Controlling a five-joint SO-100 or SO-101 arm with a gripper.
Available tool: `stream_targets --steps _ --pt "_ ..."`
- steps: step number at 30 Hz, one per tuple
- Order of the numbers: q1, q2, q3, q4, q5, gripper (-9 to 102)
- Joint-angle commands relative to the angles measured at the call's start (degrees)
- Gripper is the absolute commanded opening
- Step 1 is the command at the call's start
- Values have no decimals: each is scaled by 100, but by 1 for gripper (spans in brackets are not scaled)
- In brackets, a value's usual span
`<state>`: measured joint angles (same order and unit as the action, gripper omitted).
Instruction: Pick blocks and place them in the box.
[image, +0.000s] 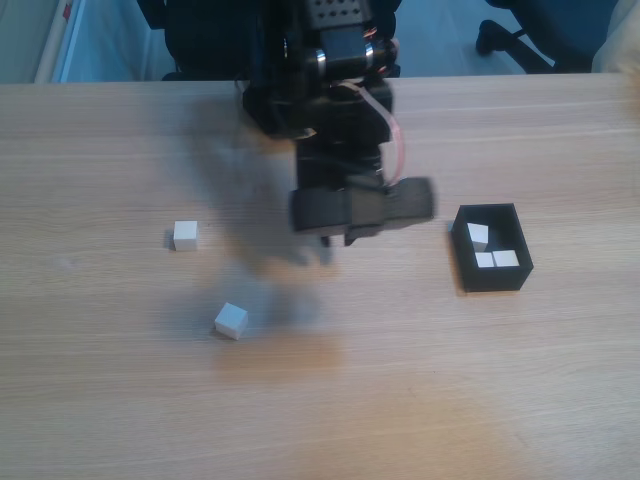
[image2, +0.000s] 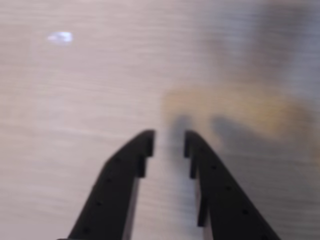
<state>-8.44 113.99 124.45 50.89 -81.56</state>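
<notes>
With three blocks (image: 492, 251) already in the box (image: 491, 277) and two (image: 230, 320) loose on the counter (image: 420, 400), the empty tool (image2: 169, 140), its jaws slightly spread, hovers between them, seemingly heading for another pick, which calls for descending over a block.

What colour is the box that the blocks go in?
Black. The box shows best in the fixed view, with three white blocks inside.
</notes>
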Motion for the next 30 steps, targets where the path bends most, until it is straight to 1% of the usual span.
stream_targets --steps 1,4,6,14,18,30 --pt "615 70 114 -448 -35 12" --pt "1020 -211 123 -835 62 15" --pt "1239 -422 26 -932 70 18" --pt "1916 -1257 -624 -747 -62 19" --pt "2092 -1688 -1169 -563 -70 19" --pt "2162 -2689 -2461 -483 -53 19"
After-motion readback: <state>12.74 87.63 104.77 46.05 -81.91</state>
